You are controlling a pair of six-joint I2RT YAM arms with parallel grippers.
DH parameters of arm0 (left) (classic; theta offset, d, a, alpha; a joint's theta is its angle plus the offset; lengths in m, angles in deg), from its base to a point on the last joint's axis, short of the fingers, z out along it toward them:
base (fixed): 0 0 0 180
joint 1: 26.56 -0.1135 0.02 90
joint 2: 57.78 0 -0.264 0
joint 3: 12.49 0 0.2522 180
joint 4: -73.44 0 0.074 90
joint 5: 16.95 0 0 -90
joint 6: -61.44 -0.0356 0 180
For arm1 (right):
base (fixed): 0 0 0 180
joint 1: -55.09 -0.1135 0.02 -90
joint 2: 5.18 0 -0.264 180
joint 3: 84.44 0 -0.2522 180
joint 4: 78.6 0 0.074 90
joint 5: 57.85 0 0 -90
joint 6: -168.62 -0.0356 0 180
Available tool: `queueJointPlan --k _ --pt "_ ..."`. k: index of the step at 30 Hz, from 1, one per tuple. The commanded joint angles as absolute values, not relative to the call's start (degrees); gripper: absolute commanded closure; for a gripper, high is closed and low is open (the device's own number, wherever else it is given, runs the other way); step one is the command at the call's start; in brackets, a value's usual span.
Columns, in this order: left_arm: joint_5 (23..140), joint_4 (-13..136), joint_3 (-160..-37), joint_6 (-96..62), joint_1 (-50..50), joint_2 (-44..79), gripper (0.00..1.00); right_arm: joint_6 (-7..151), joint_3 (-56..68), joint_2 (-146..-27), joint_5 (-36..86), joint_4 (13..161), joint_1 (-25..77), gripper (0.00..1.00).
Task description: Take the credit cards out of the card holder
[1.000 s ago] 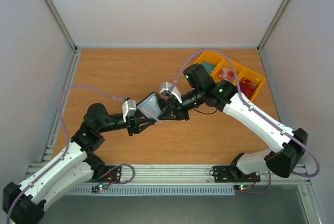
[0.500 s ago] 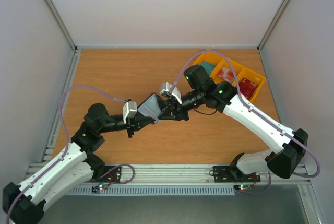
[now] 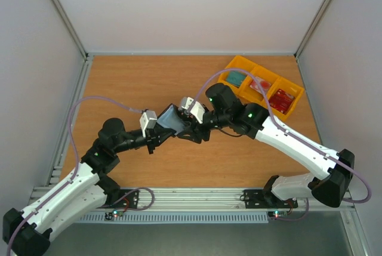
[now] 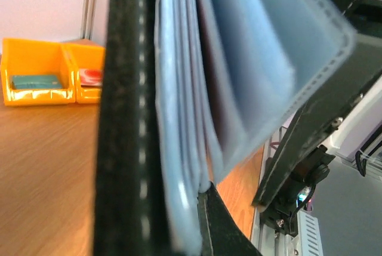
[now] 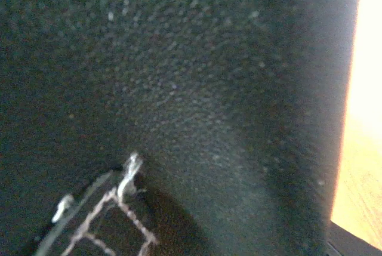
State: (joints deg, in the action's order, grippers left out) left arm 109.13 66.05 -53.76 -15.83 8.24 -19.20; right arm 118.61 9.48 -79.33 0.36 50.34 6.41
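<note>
The grey-blue card holder [image 3: 171,119] is held tilted above the table, between the two grippers. My left gripper [image 3: 157,132] is shut on its near-left edge. In the left wrist view the card holder [image 4: 239,59] fills the frame edge-on, with its leaves fanned apart and a dark stitched edge on the left. My right gripper [image 3: 191,128] is pressed against the card holder's right side. The right wrist view shows only a dark grainy surface [image 5: 179,89], so its jaws are hidden. A teal card [image 3: 237,78] and two red cards [image 3: 261,84] [image 3: 282,98] lie in the yellow tray [image 3: 298,92].
The yellow three-compartment tray stands at the back right of the wooden table [image 3: 131,89]; it also shows in the left wrist view [image 4: 36,50]. White walls and metal rails enclose the table on the left, right and back.
My right arm has swung left and lower, uncovering the tray, and its gripper has opened wider. My left gripper and the card holder have shifted slightly.
</note>
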Motion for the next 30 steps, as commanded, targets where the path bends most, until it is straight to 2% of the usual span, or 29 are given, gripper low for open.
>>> queueJointPlan --k 1,5,10,14,19,24,30 --pt "106.08 66.42 -55.76 -14.40 8.24 -19.22 1.00 118.05 11.15 -79.58 11.83 57.46 2.57 0.33" --pt "106.54 65.71 -55.81 -14.85 8.24 -19.13 1.00 116.44 11.36 -80.33 14.97 61.28 2.27 0.32" --pt "107.95 67.46 -55.43 -14.94 8.20 -19.25 1.00 116.41 12.23 -81.05 16.24 60.78 2.27 0.36" --pt "110.22 68.99 -55.30 -16.29 8.24 -19.05 1.00 116.59 11.46 -80.87 18.33 58.79 2.35 0.54" --pt "109.92 67.97 -55.22 -17.17 8.24 -19.43 1.00 116.90 11.23 -79.10 16.48 56.55 3.98 0.70" --pt "110.36 67.02 -55.58 -18.04 8.24 -19.52 1.00 115.68 10.52 -78.05 14.06 53.92 7.01 0.79" --pt "111.08 66.69 -55.83 -18.89 8.22 -19.59 1.00 112.57 10.12 -78.60 0.73 52.79 12.18 0.88"
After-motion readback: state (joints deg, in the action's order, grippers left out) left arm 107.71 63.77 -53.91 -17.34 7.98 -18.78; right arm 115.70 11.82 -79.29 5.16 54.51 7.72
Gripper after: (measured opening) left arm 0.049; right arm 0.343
